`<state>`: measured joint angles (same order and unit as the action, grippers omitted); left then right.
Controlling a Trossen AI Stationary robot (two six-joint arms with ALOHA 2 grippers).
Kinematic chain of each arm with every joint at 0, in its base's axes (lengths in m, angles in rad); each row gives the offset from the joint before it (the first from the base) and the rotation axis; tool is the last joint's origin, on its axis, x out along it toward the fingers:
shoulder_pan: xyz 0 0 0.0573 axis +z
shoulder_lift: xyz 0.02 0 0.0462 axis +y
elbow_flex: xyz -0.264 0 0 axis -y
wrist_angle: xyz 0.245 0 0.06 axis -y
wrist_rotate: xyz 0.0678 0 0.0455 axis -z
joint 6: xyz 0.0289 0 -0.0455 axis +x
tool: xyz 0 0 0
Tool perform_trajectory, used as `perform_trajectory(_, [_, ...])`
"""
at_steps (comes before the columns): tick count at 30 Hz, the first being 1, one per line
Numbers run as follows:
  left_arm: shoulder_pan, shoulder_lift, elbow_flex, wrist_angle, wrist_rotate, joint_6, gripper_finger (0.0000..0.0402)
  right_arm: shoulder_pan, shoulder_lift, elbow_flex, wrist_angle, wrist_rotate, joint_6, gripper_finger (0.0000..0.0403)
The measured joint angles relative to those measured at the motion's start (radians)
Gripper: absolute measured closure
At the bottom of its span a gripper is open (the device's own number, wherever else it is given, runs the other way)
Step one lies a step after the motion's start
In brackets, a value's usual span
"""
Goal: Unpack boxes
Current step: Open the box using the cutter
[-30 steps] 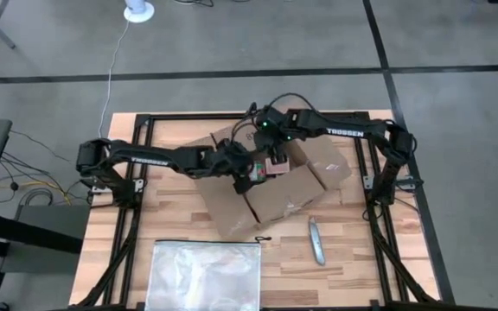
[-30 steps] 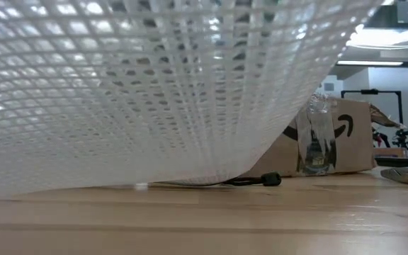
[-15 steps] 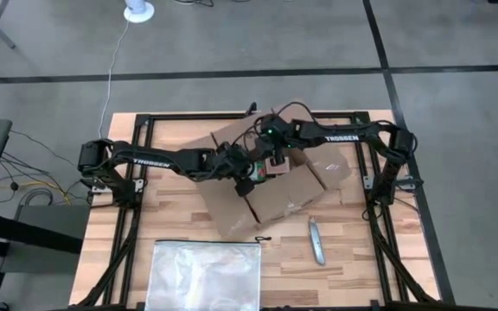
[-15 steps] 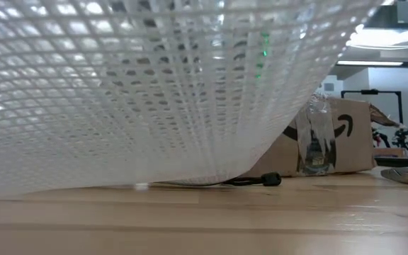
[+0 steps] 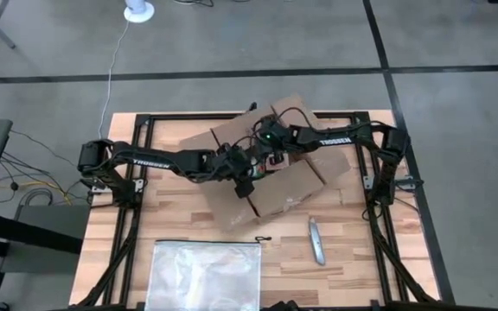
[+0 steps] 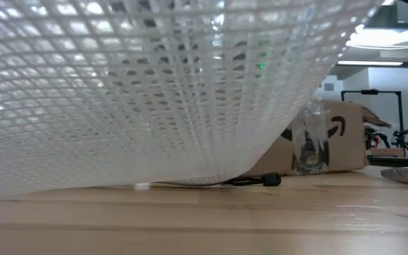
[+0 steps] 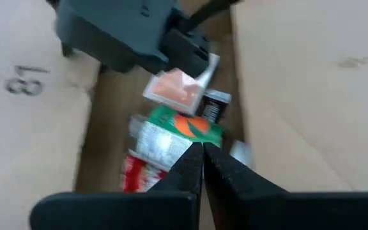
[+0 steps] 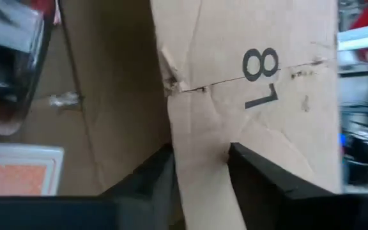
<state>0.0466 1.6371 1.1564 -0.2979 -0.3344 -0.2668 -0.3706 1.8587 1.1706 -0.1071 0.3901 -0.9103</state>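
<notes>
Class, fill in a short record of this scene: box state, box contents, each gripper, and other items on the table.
box: open cardboard box, mid-table, flaps spread
contents: small packets, orange, green and red; exact kinds unclear
left gripper: shut, empty, above the packets
right gripper: open at the edge of a box flap printed "81"
other items: clear bag at the front edge; knife right of it

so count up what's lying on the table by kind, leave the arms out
box: 1
zip bag: 1
knife: 1
Total: 3, not counting the packets inside the box
</notes>
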Motion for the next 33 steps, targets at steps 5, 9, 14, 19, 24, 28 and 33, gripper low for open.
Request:
perform_trajectory(5, [-0.024, 0.0, 0.0, -0.003, 0.025, 0.027, 0.0402, 0.011, -0.056, 0.069, -0.082, 0.008, -0.007, 0.0392])
perform_trajectory(9, [-0.033, 0.0, 0.0, -0.038, 0.028, 0.038, 0.0402, 0.041, -0.116, 0.152, -0.22, 0.017, 0.012, 0.0401])
perform_trajectory(14, [-0.033, 0.0, -0.019, -0.035, 0.051, 0.084, 0.0402, 0.051, -0.132, 0.29, -0.432, -0.024, 0.139, 0.0402])
perform_trajectory(19, [-0.058, 0.0, -0.05, -0.03, 0.2, 0.153, 0.0402, -0.003, -0.133, 0.36, -0.517, -0.121, 0.259, 0.0402])
perform_trajectory(24, [-0.112, 0.0, -0.075, -0.039, 0.201, 0.149, 0.0402, -0.08, -0.134, 0.383, -0.575, -0.256, 0.374, 0.0403])
perform_trajectory(28, [-0.134, 0.0, -0.079, -0.047, 0.183, 0.108, 0.0401, -0.141, -0.134, 0.383, -0.579, -0.384, 0.487, 0.0403])
perform_trajectory(33, [-0.135, 0.0, -0.079, -0.048, 0.181, 0.113, 0.0401, -0.193, -0.134, 0.383, -0.485, -0.474, 0.57, 0.0403])
